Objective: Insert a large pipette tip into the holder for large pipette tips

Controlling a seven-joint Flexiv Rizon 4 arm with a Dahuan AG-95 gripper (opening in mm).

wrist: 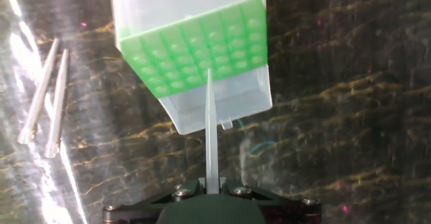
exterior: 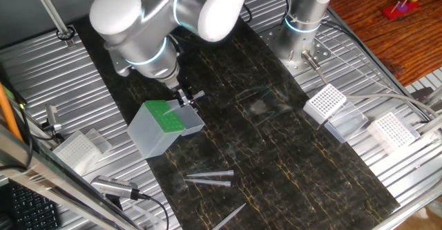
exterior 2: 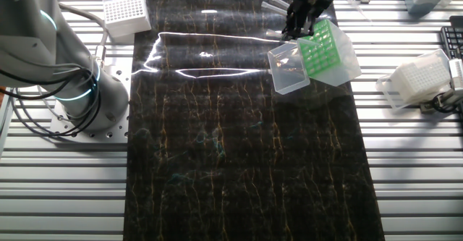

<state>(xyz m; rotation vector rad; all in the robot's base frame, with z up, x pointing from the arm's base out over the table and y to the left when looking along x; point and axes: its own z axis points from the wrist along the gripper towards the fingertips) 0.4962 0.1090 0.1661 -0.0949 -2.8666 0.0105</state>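
The holder for large pipette tips (exterior: 160, 126) is a pale translucent box with a green grid top (wrist: 202, 48) and an open clear lid (exterior 2: 288, 66). It stands on the dark mat and also shows in the other fixed view (exterior 2: 325, 49). My gripper (wrist: 213, 182) is shut on a large pipette tip (wrist: 211, 133), a clear tapered tube. In the hand view the tip points at the near edge of the green grid. In the fixed views the gripper (exterior: 185, 97) (exterior 2: 296, 25) hangs just above the holder's edge.
Two loose pipette tips (wrist: 44, 96) lie on the mat beside the holder; they also show in one fixed view (exterior: 207, 179). White grid-topped racks (exterior: 326, 103) (exterior: 391, 128) (exterior 2: 124, 13) (exterior 2: 421, 78) stand on the metal table around the mat. A second arm's base (exterior 2: 69, 96) stands at the left.
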